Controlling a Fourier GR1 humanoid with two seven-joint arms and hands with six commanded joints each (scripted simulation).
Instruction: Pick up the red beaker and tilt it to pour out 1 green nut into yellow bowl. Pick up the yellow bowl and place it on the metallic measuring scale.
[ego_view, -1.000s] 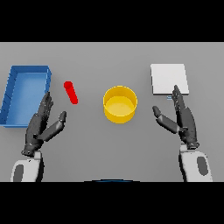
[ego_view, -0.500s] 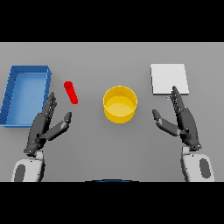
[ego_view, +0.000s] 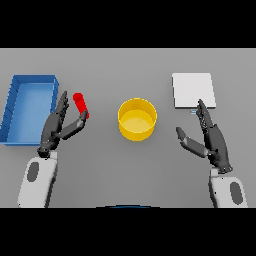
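The red beaker (ego_view: 80, 103) stands on the table left of centre, a slim red tube. My left hand (ego_view: 56, 127) is open just below and left of it, fingers straight beside the beaker and the thumb tip near its lower end. The yellow bowl (ego_view: 137, 118) stands in the middle; I see nothing in it. The metallic measuring scale (ego_view: 193, 90) is a pale square at the right rear. My right hand (ego_view: 210, 137) is open in front of the scale, its fingertips reaching the scale's near edge. No green nut is visible.
A blue tray (ego_view: 12, 107) with raised walls sits at the far left, close beside my left hand.
My left hand has moved forward and to the right, up to the red beaker. The right hand has barely shifted.
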